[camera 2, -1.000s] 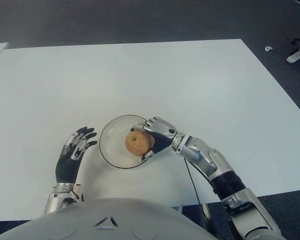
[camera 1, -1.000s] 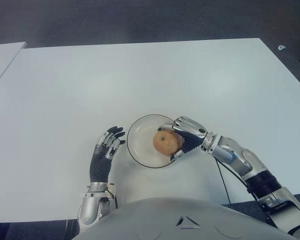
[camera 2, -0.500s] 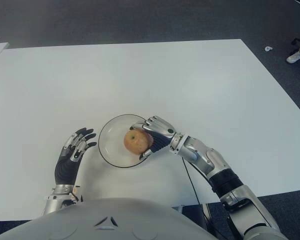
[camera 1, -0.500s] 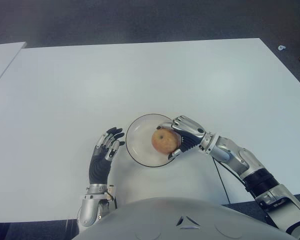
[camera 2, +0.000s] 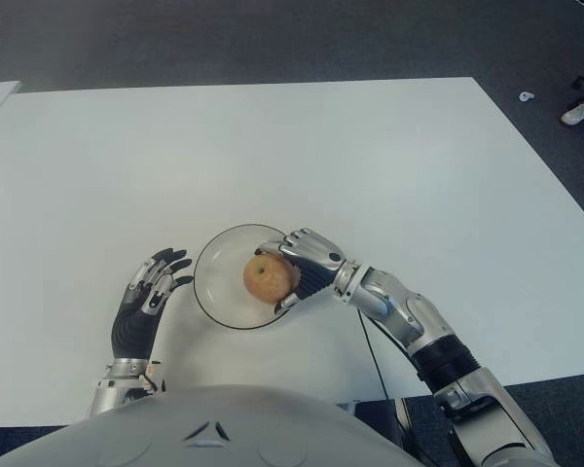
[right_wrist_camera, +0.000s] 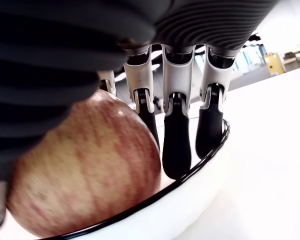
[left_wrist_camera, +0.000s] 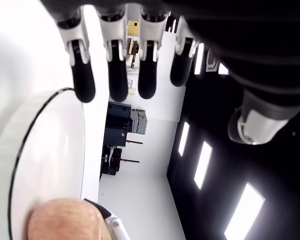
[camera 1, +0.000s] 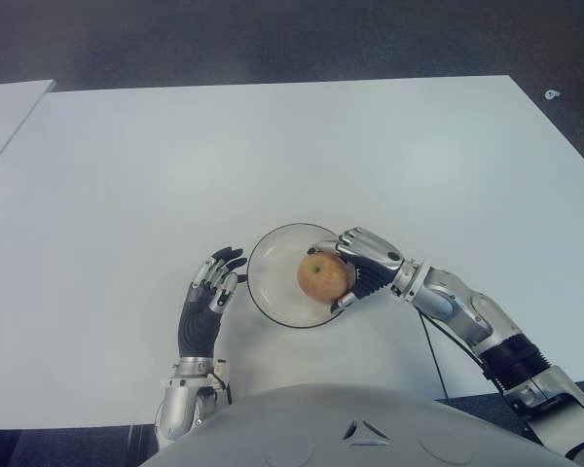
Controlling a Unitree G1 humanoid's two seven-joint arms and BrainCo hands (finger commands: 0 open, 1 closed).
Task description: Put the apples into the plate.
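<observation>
Right hand (camera 1: 355, 268): reaching in from the robot's right side and curling around the right side of the apple (camera 1: 320, 277), over the right part of the plate. In its wrist view the fingers (right_wrist_camera: 176, 135) are hanging down past the far side of the fruit, with the palm pressing close on the near side, so the hand is grasping the apple.

Apple: sitting inside the plate, right of its centre (red and yellow skin, stem dimple facing up). In the right wrist view it is showing just inside the rim; whether it is touching the plate floor cannot be told.

Plate (camera 1: 273, 282): a round white dish with a thin dark rim, lying on the table near the robot's body, between the two hands.

Left hand (camera 1: 205, 300): showing just left of the plate, palm facing in toward the plate, fingers (left_wrist_camera: 116, 70) stretching forward and loosely spread, holding nothing. Whether it is touching the table cannot be told.

Table (camera 1: 273, 156): a broad white top, taking up most of the eye views.

Floor (camera 1: 273, 39): dark, showing beyond the far edge of the table.
</observation>
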